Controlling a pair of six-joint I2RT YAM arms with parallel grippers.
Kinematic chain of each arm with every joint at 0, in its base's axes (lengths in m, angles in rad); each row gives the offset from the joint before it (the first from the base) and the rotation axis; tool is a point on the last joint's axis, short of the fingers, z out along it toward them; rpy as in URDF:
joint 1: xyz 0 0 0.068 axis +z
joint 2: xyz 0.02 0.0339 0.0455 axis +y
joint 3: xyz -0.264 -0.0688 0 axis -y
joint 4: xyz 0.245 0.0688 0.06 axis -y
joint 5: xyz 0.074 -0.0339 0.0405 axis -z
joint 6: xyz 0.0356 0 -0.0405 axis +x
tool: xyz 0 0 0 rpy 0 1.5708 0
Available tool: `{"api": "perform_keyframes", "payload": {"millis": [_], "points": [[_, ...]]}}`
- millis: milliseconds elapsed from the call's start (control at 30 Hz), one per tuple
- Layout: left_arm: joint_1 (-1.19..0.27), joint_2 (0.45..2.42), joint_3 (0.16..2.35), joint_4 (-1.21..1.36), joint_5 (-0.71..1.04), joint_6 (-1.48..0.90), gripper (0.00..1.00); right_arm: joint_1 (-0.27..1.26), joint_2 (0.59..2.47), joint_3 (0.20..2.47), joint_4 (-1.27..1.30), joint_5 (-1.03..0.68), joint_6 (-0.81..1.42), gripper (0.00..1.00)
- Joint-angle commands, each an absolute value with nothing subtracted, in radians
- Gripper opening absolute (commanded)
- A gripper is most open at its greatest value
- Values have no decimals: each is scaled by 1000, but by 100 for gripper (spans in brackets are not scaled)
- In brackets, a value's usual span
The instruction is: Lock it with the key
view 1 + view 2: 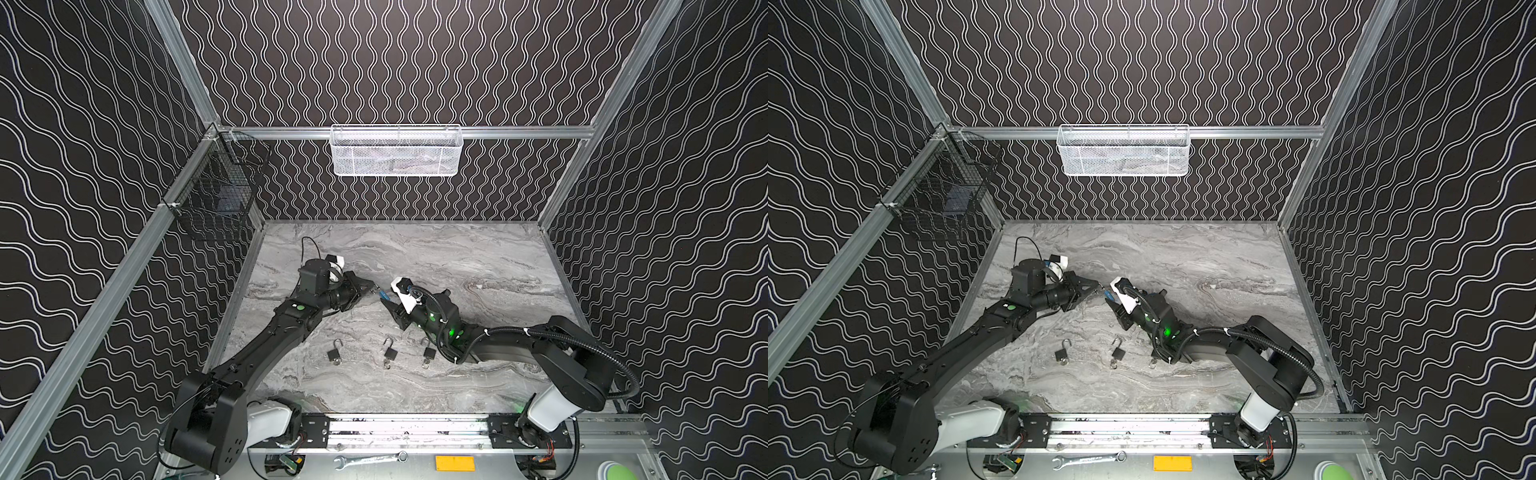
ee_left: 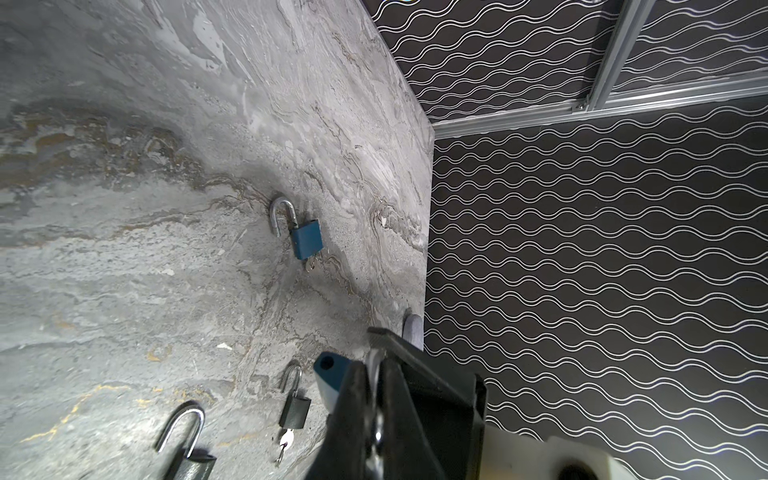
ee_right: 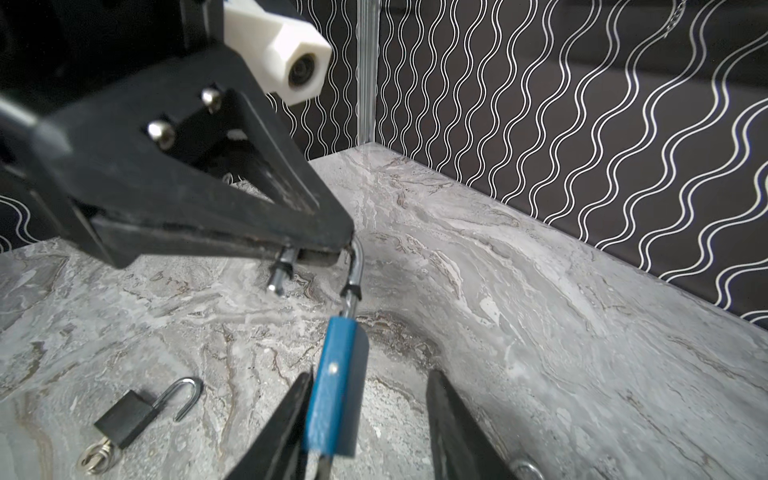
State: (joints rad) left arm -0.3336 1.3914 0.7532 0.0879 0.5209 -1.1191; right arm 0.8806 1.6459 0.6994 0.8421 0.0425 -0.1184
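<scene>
A blue padlock (image 1: pixel 383 296) (image 1: pixel 1108 295) hangs above the middle of the marble table, its shackle open. My left gripper (image 1: pixel 371 286) (image 1: pixel 1097 286) (image 2: pixel 376 361) is shut on the shackle's bend (image 3: pixel 356 266), and the shackle's free end (image 3: pixel 280 274) sticks out beside it. The blue body (image 3: pixel 336 386) (image 2: pixel 328 374) lies between the fingers of my right gripper (image 1: pixel 384 301) (image 1: pixel 1109 301) (image 3: pixel 372 376), which is open. One finger (image 3: pixel 291 415) touches the body; the other finger (image 3: pixel 449 424) stands well clear. A dark stub shows under the body; I cannot tell whether it is the key.
Three padlocks (image 1: pixel 336 353) (image 1: pixel 390 353) (image 1: pixel 428 353) with open shackles and keys lie in a row nearer the front. A white mesh basket (image 1: pixel 397 151) hangs on the rear wall, a black wire basket (image 1: pixel 216 195) on the left wall.
</scene>
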Motion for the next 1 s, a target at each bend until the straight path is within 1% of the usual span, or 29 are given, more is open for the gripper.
{"api": "perform_keyframes", "payload": {"millis": [0, 167, 267, 367, 733, 833, 967], "points": [[-330, 1388, 759, 132, 538, -1110, 0, 881, 1644, 696, 858, 40, -115, 45], [-330, 1391, 749, 149, 546, -1118, 0, 882, 1647, 707, 864, 31, -115, 44], [-330, 1391, 748, 152, 547, -1121, 0, 881, 1658, 726, 845, 29, -117, 40], [-330, 1390, 748, 156, 550, -1123, 0, 881, 1667, 729, 852, 26, -118, 38], [-326, 1401, 740, 182, 563, -1123, 0, 872, 1645, 743, 809, 17, -107, 15], [-326, 1410, 724, 261, 588, -1128, 0, 854, 1626, 745, 777, -33, -70, 9], [-327, 1421, 693, 345, 608, -1112, 0, 811, 1593, 750, 730, -135, 1, 5]]}}
